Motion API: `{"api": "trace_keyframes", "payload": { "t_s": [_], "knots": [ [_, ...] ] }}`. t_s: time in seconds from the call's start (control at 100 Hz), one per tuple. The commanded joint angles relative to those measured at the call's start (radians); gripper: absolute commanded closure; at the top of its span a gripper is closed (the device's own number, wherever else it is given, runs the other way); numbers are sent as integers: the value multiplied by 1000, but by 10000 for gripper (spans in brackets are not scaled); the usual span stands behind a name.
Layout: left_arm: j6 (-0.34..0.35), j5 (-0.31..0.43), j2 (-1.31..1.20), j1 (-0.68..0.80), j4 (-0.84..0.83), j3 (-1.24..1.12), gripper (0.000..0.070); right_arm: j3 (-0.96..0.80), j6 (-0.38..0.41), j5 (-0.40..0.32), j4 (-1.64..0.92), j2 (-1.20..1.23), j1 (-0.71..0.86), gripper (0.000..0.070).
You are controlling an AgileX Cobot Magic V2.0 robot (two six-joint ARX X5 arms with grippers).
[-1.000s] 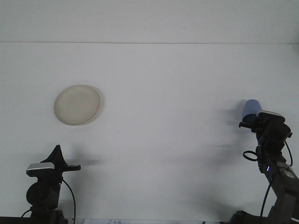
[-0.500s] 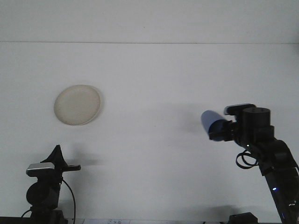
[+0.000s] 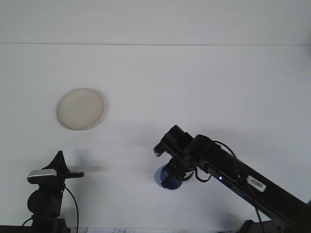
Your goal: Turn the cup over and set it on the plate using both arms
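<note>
1. The blue cup (image 3: 166, 177) is pinched in the right gripper (image 3: 174, 171) and held low near the desk's front edge, about mid-width, probably so it can be passed across

2. The plate (image 3: 80, 108) lies well apart toward the left edge, in the left arm's reach

3. The left gripper (image 3: 62, 167) is parked at the front left corner; it is closed

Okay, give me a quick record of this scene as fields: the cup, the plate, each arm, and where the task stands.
cup: blue cup, held in right claw, low over the table's middle
plate: pale round plate, far left, nothing on it
right arm: stretched toward centre
left claw: parked near left, touching nothing
table: white table
task stage: cup not yet on plate
</note>
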Motion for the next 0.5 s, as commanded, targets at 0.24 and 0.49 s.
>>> {"api": "trace_keyframes", "payload": {
  "t_s": [0.24, 0.49],
  "knots": [
    [5, -5, -2, 1, 12, -19, 684, 69, -24, 29, -32, 156, 94, 683],
    [5, -5, -2, 1, 12, -19, 684, 71, -29, 29, -6, 144, 104, 273]
  ]
}}
